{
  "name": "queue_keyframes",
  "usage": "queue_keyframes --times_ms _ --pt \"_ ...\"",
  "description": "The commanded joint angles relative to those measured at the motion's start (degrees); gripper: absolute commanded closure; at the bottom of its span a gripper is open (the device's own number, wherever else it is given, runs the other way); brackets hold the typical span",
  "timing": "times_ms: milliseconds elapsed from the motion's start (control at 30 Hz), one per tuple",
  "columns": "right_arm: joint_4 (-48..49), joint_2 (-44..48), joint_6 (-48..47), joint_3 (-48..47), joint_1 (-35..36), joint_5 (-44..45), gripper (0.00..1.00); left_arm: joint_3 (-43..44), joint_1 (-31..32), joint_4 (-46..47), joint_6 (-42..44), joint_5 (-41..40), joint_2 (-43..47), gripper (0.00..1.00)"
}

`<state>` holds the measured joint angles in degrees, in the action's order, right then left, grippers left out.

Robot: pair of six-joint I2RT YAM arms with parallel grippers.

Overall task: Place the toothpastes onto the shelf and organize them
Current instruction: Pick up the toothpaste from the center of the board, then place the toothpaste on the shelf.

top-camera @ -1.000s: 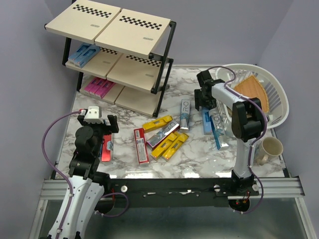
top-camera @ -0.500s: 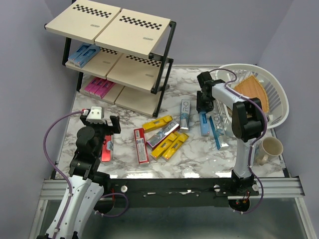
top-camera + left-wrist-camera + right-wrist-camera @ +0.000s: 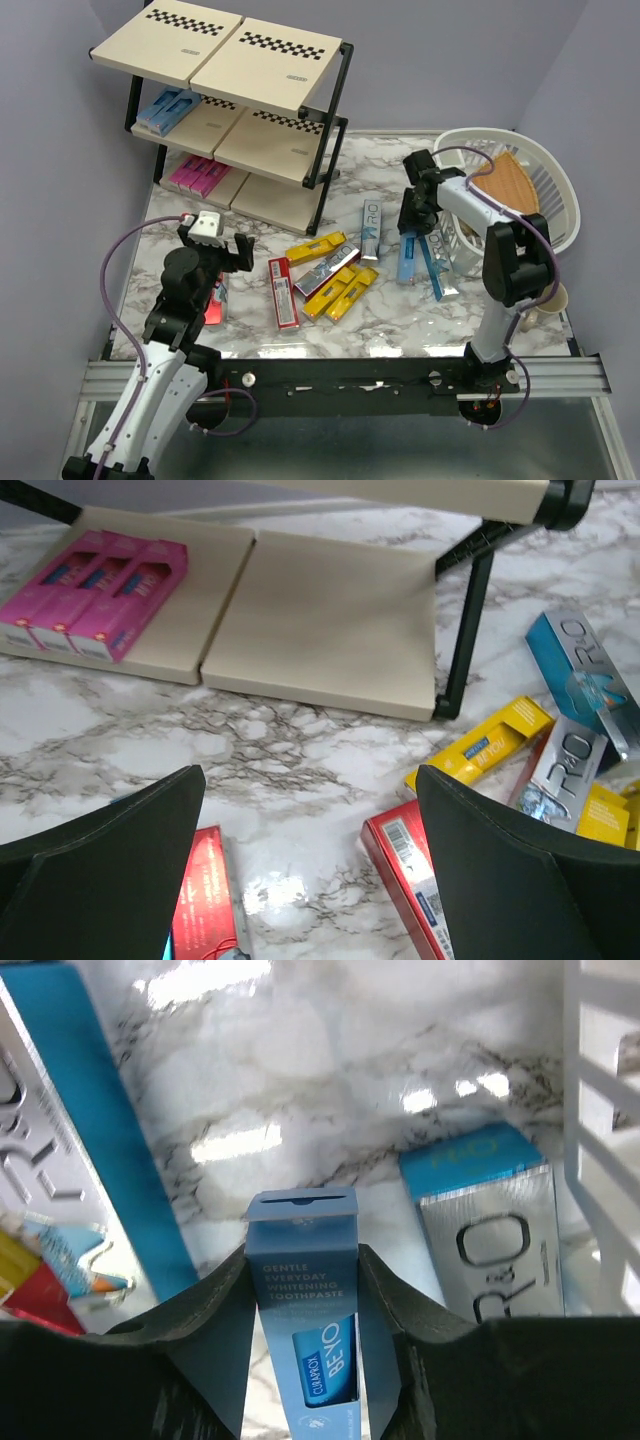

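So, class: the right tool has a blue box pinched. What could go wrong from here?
1. The right tool seems to grip the blue box near one end, so it may swing or slip.
2. The basket and a silver box sit close by; lifting could nudge them.
3. The shelf stands far off to the left; its black post could catch the box.

The left arm [image 3: 178,290] and the right arm [image 3: 515,262] are both showing black joints and white links in turn. A thin purple cable [image 3: 104,285] is looping beside each arm from the wrist down to the base. A small white camera box [image 3: 207,226] is sitting on the left wrist. The fingers [image 3: 520,880] are looking matte black, wide and angular, with flat facets.
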<state>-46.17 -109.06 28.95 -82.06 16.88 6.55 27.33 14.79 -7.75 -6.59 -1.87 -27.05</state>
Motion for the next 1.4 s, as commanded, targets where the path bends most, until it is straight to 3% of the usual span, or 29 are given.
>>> queue_keyframes --times_ms 0,133,267,500,633,900,1167,1367 --pt "0.64 6.92 3.83 4.18 -0.01 -2.50 0.62 2.46 3.14 1.42 -0.18 5.56 -6.24 0.01" --pt "1.52 10.52 5.41 6.65 -0.01 -4.70 0.62 4.92 10.42 3.00 0.52 2.41 -12.23 0.01" --pt "1.96 13.60 6.99 7.70 -0.01 -6.28 0.62 7.20 24.80 7.48 2.37 -6.29 -17.68 0.01" --pt "5.03 18.00 12.26 10.60 -0.10 -14.01 0.62 10.29 43.72 22.82 5.45 -23.60 -32.87 0.01" --pt "7.23 19.40 15.52 11.75 -0.01 -18.49 0.62 11.51 48.74 31.03 5.79 -25.99 -39.91 0.01" --pt "8.29 20.64 17.28 12.54 -0.01 -21.75 0.62 20.30 56.84 31.57 13.96 -28.98 -53.62 0.01" --pt "8.64 20.64 18.07 12.45 -0.01 -22.72 0.61 26.01 60.89 28.67 13.36 -35.74 -61.45 0.01" --pt "9.08 20.73 18.60 12.72 -0.01 -23.51 0.60 32.16 60.89 20.94 10.90 -45.06 -67.43 0.01"
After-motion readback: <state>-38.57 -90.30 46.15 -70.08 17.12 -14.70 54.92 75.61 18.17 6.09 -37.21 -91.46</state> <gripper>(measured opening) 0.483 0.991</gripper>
